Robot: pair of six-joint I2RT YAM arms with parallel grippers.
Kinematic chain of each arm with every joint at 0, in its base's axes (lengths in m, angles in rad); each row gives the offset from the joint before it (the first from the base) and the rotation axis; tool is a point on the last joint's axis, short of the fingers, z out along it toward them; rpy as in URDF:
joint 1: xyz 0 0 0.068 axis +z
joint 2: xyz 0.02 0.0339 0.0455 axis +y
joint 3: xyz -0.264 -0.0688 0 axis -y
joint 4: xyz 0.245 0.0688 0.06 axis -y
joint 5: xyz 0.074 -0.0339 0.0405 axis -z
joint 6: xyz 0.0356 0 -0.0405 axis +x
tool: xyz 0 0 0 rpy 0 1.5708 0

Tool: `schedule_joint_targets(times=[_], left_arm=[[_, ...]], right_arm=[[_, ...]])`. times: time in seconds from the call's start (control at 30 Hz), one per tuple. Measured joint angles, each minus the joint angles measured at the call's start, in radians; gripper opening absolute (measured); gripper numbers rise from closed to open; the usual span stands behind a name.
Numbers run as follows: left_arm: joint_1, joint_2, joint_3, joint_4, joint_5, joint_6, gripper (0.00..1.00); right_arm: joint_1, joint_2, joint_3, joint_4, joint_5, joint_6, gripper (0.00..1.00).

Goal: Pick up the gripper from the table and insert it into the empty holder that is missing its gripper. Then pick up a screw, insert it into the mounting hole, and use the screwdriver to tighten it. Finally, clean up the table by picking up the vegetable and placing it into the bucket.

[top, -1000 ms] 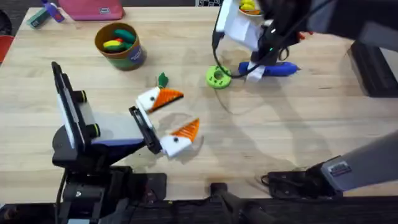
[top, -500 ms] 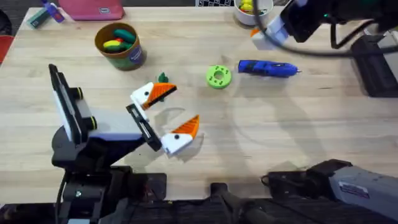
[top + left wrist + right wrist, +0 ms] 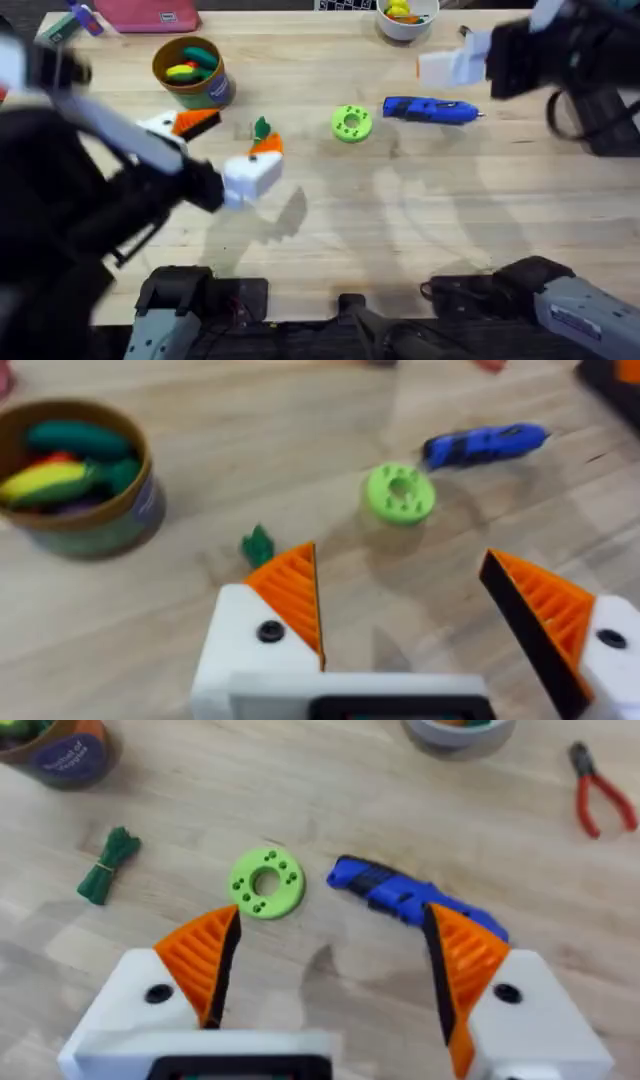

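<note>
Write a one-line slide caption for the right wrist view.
Open right gripper above the blue screwdriver and green disc, the green vegetable lying apart.

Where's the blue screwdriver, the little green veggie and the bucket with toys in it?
screwdriver [image 3: 430,110], overhead view, middle of its blue body.
vegetable [image 3: 108,866], right wrist view, its slim green stalk.
bucket [image 3: 212,94], overhead view, its teal side wall.

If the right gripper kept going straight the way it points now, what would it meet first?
Most likely the screwdriver, lying between the open right gripper's fingers in its wrist view, with the green disc just beside; depth is unclear.
</note>
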Motion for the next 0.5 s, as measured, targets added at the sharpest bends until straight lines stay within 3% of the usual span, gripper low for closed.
schedule_joint_targets(times=[0.13, 0.27, 0.5], left_arm=[[0.0, 0.224, 0.146, -0.099, -0.083, 0.004, 0.985], [0.0, 0.425, 0.26, -0.124, -0.12, 0.007, 0.985], [-0.006, 0.648, 0.413, -0.185, -0.182, 0.007, 0.985]], right_arm=[[-0.016, -0.097, -0.153, 0.046, -0.002, 0.077, 0.993], [-0.05, -0.198, -0.266, 0.054, -0.004, 0.125, 0.994], [-0.089, -0.281, -0.305, 0.02, -0.004, 0.153, 0.994]])
